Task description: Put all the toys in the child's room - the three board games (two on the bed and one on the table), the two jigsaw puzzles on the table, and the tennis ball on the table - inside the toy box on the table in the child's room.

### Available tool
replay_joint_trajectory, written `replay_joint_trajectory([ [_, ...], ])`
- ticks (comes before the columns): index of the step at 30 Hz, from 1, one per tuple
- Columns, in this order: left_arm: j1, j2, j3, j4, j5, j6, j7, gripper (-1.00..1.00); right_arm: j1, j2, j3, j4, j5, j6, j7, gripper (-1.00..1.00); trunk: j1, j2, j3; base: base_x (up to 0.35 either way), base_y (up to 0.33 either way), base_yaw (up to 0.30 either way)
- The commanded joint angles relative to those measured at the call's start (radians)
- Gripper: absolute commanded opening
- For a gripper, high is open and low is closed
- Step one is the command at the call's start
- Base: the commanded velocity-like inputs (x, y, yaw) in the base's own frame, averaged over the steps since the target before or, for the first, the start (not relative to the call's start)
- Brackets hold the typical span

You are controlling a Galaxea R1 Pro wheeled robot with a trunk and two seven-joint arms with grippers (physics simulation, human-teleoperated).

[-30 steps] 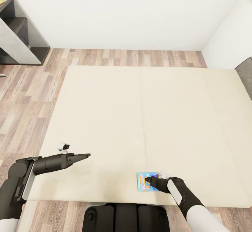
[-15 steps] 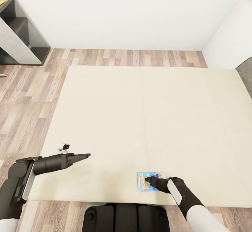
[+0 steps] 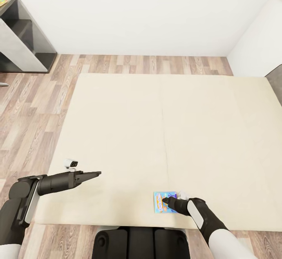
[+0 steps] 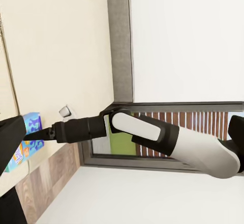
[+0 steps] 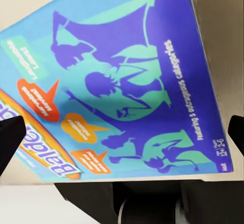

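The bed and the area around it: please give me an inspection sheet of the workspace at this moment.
Surface: bed, plain cream mattress, bare, with one box held over it near the robot's edge.
Job's things: blue board game is held in the right gripper over the mattress, cover up; a corner of the table shows at far left.
Clutter: nothing seen.
Grippers: right gripper sits over the game, fingers apart at either side in the right wrist view, gripping it; left gripper hangs above the mattress, holding nothing, opening unclear.
Cables: nothing seen.
Surroundings: wood-plank floor, white wall.
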Motion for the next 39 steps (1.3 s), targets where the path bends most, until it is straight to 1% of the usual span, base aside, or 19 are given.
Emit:
replay_joint_trajectory([
  [1, 0.0, 0.0, 0.0, 0.0, -0.001, 0.011, -0.004, 1.0, 0.0, 0.001, -0.007, -0.001, 0.0, 0.006, 0.003, 1.0, 0.001, -0.001, -0.001, 0.0, 0.095, 0.0],
  [39, 0.0, 0.0, 0.0, 0.0, -0.001, 0.012, -0.004, 1.0, 0.0, 0.001, -0.007, -0.003, 0.0, 0.006, 0.003, 1.0, 0.001, -0.001, -0.001, 0.0, 0.05, 0.0],
])
